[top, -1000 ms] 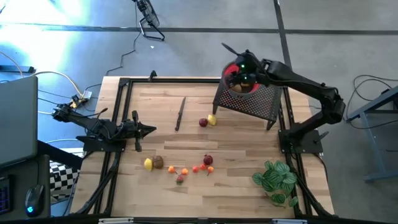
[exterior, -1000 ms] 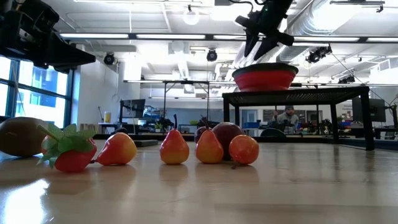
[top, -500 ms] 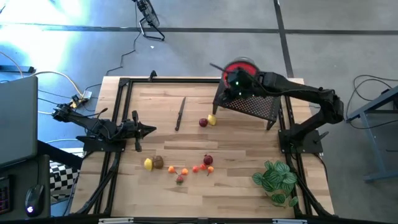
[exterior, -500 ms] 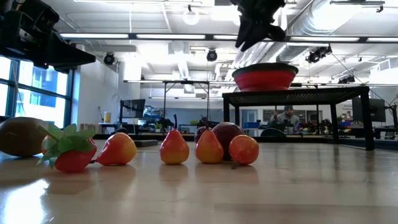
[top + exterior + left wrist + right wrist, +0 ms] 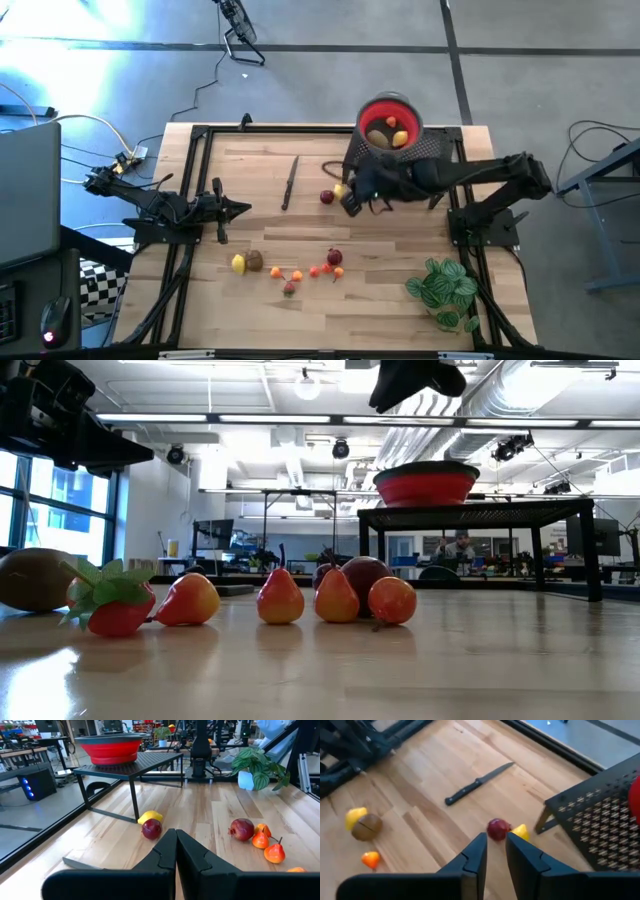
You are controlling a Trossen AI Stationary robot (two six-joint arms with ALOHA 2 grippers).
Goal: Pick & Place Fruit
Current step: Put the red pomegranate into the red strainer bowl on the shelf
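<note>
A red bowl [image 5: 364,118] stands on a black mesh stand [image 5: 412,170] at the table's far right, with a brown and a yellow fruit [image 5: 390,135] in it. A red fruit [image 5: 498,829] and a yellow fruit [image 5: 521,832] lie on the table beside the stand. Several more fruits [image 5: 290,268] lie in a row toward the near edge. My right gripper [image 5: 496,840] hovers above the red and yellow pair, tilted down, its fingers a narrow gap apart and holding nothing. My left gripper [image 5: 176,834] rests shut at the table's left side [image 5: 238,208].
A dark knife [image 5: 290,182] lies on the table left of the stand. A green leafy plant [image 5: 443,288] stands at the near right corner. A black frame [image 5: 190,190] runs around the table's edges. Bare wood lies between the knife and the fruit row.
My right gripper has swung away from above the red bowl, toward the table's near edge and a little left, and now hangs over the red and yellow fruit by the stand. The bowl shows uncovered, with fruit in it.
</note>
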